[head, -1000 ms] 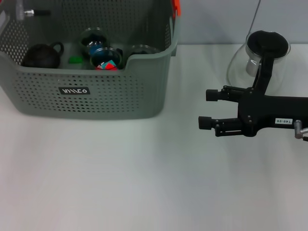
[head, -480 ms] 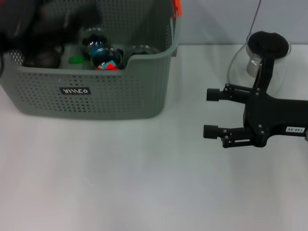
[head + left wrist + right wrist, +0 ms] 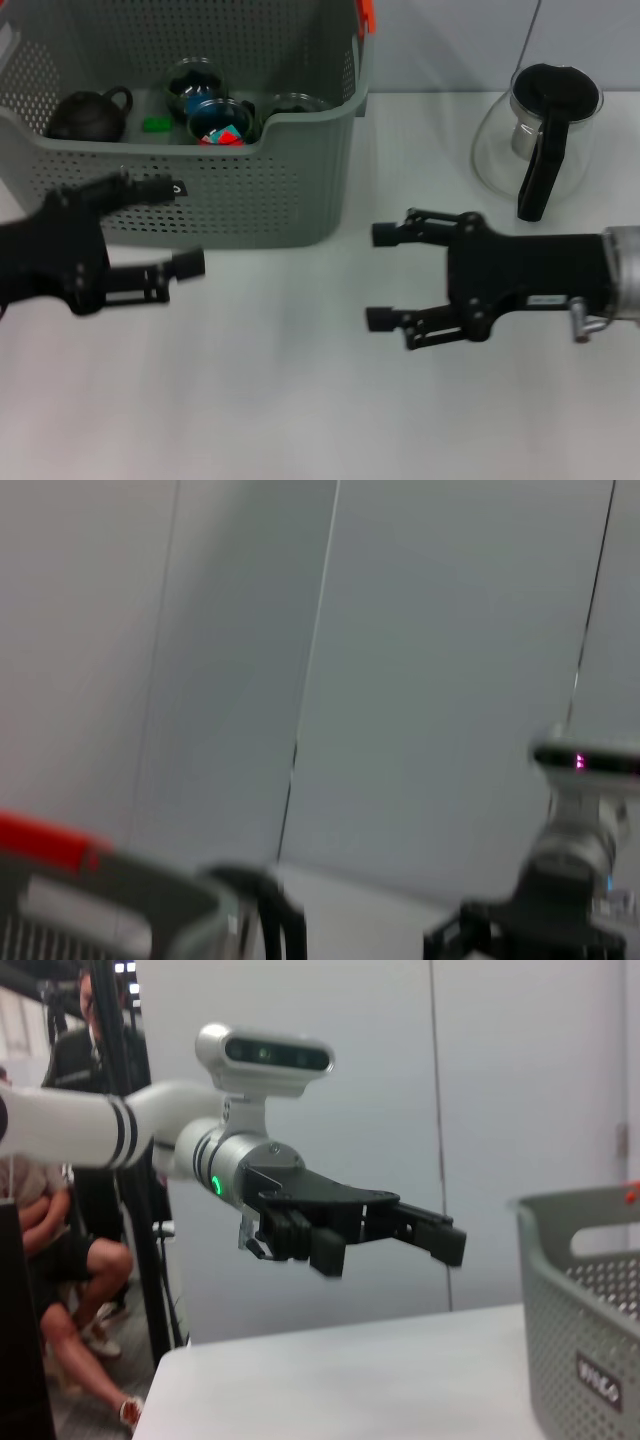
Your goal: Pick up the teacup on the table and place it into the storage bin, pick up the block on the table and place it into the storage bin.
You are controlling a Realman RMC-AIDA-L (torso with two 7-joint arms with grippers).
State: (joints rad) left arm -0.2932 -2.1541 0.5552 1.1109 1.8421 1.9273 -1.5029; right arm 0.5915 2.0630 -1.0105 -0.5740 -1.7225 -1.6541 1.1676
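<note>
The left gripper (image 3: 172, 226) hangs above the table (image 3: 300, 400) with its fingers spread and nothing between them. Behind it, well clear of its upper finger, stands the front wall of the storage bin (image 3: 300, 190), a grey perforated basket with an orange clip (image 3: 367, 14) on the far rim. Inside the bin, beyond this gripper, lie a dark teapot (image 3: 88, 115), a small green piece (image 3: 155, 125), a teacup (image 3: 222, 120) holding a red and teal block (image 3: 226, 133), and two more glass cups (image 3: 192, 78) behind and beside it.

The right gripper (image 3: 382, 277) is also above the table, fingers spread wide and empty, pointing toward the left gripper. The bin's near corner sits ahead of it and a little farther back. Behind its wrist, well apart from the bin, stands a glass jug (image 3: 540, 135) with a black lid and handle.

In the right wrist view the left gripper (image 3: 400, 1238) shows in the air, fingers parted, to the left of the bin (image 3: 585, 1310)
</note>
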